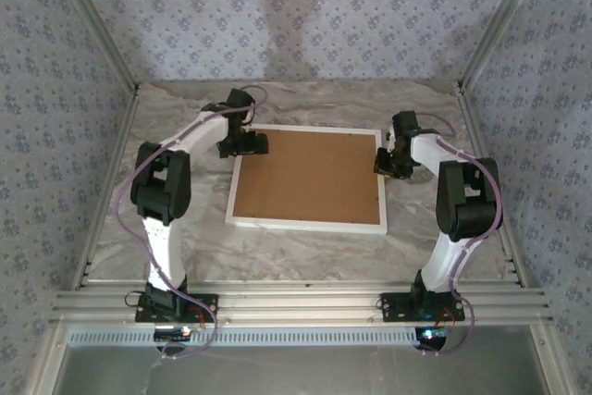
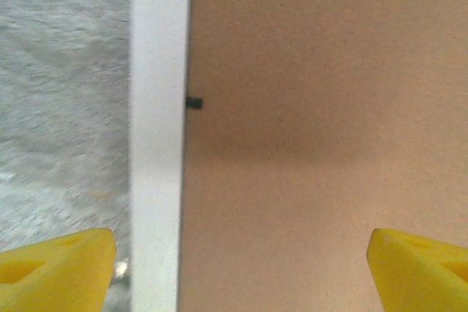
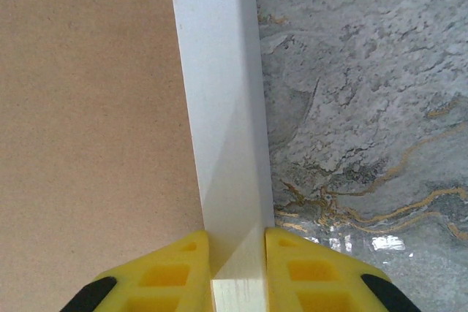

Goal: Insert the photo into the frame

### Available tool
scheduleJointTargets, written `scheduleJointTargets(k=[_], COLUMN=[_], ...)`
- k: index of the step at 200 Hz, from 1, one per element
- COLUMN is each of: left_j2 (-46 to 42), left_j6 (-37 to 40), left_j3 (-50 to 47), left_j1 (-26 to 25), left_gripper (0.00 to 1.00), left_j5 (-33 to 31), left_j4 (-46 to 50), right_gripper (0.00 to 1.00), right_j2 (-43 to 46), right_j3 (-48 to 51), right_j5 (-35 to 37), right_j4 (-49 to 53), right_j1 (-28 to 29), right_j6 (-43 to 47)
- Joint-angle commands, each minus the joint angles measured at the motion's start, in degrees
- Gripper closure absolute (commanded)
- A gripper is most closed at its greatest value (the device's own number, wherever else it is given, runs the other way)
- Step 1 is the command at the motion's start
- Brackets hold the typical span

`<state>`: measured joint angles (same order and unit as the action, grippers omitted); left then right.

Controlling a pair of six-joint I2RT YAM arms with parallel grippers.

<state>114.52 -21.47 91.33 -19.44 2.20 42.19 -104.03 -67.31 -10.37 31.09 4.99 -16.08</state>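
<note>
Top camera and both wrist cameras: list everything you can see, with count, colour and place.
frame: one, white, flat at the table's centre
backing board: one, brown, inside the frame
clips: several, black, around the frame's inner edges
table: one, grey marble with gold veins
walls: three, blue-grey patterned, around the table
left arm, right arm: white with black joints, near edge
left gripper: yellow fingers, open, straddling the frame's left moulding
right gripper: yellow fingers, closed on the frame's right moulding

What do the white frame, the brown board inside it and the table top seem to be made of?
The frame: smooth white painted wood or plastic, unclear which. The brown board: likely matte fibreboard, finely speckled. The table: glossy marble-look surface, grey with gold veins.
</note>
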Motion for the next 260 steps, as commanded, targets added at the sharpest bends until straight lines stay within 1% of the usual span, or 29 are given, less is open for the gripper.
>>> scheduleJointTargets(k=[1,59,87,110,157,180,186,216,260], left_j2=[-8.1,-22.0,-26.1,-28.0,-27.8,-26.2,-25.8,-24.0,-21.7], left_j6=[0.8,-0.6,-1.3,-2.3,-1.9,-2.2,-2.4,-3.3,-3.0], left_j3=[-4.0,-22.2,-28.2,-32.5,-36.1,-35.9,-35.9,-35.5,-35.0], left_j1=[2.4,4.3,4.3,4.3,4.3,4.3,4.3,4.3,4.3], left_gripper=[0.10,0.09,0.10,0.10,0.10,0.10,0.10,0.10,0.11], left_j5=[1.5,0.6,-0.2,1.2,1.7,1.6,1.4,0.5,-0.6], left_j4=[1.7,-0.1,-0.2,-1.2,-2.4,-3.0,-5.0,-7.1,-6.6], right_gripper=[0.80,0.79,0.79,0.79,0.79,0.79,0.79,0.79,0.79], right_j2=[-0.6,-0.6,0.4,0.7,0.9,0.6,0.5,0.5,0.6], right_j3=[0.5,0.1,0.2,0.2,0.6,0.1,0.0,-0.3,0.2], right_j5=[-2.7,-2.0,-1.4,-1.3,-1.2,-1.2,-1.3,-1.3,-1.4], right_j4=[1.3,1.8,1.0,0.9,0.4,0.6,0.6,0.9,1.0], right_j1=[0.4,0.2,0.4,0.6,1.2,1.4,1.5,1.6,1.6], right_j6=[-1.0,-0.6,-0.7,-1.0,-1.7,-1.7,-1.7,-1.5,-1.3])
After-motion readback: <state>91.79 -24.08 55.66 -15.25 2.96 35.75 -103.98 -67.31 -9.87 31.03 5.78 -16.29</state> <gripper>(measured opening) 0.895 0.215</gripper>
